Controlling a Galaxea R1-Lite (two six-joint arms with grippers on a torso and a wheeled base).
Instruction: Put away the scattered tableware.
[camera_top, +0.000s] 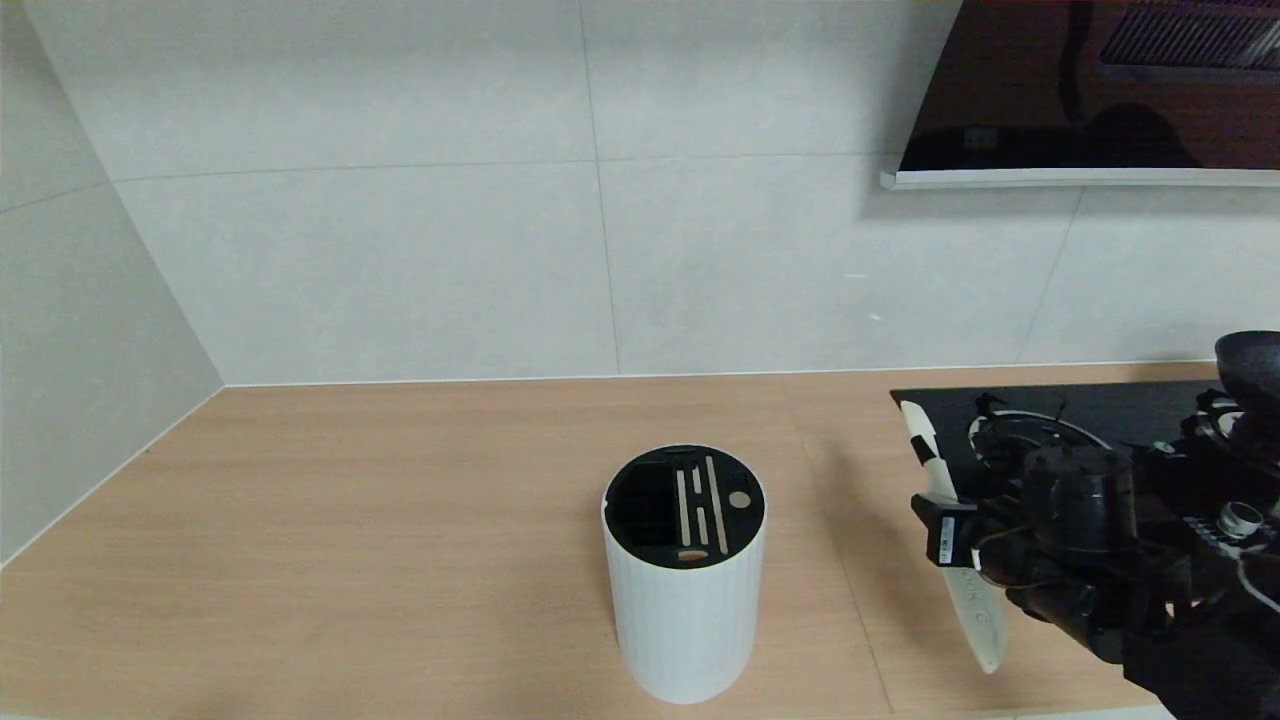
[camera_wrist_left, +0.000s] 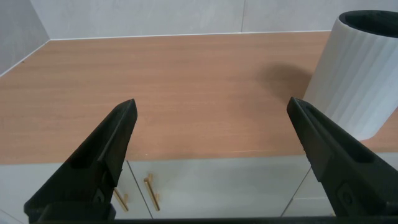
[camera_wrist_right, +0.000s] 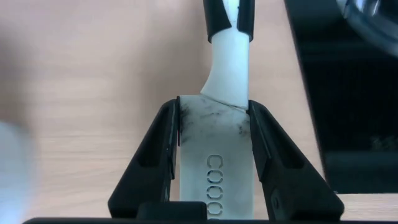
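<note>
A white knife (camera_top: 978, 612) with a black-and-white handle is held above the wooden counter (camera_top: 400, 520), just left of the stove. My right gripper (camera_top: 950, 535) is shut on its blade, handle pointing toward the wall. In the right wrist view the knife (camera_wrist_right: 225, 68) sits clamped between the gripper (camera_wrist_right: 214, 111) fingers. A white ribbed cylindrical holder (camera_top: 686, 600) with a black slotted top stands at the counter's middle, left of the knife. My left gripper (camera_wrist_left: 211, 149) is open and holds nothing, at the counter's front edge, with the holder (camera_wrist_left: 357, 68) off to one side.
A black gas stove (camera_top: 1080, 420) with burners occupies the counter's right end, with a dark pot (camera_top: 1250, 365) on it. A range hood (camera_top: 1090, 90) hangs above. Tiled walls close the back and left. Bare counter (camera_wrist_left: 186, 87) spreads left of the holder.
</note>
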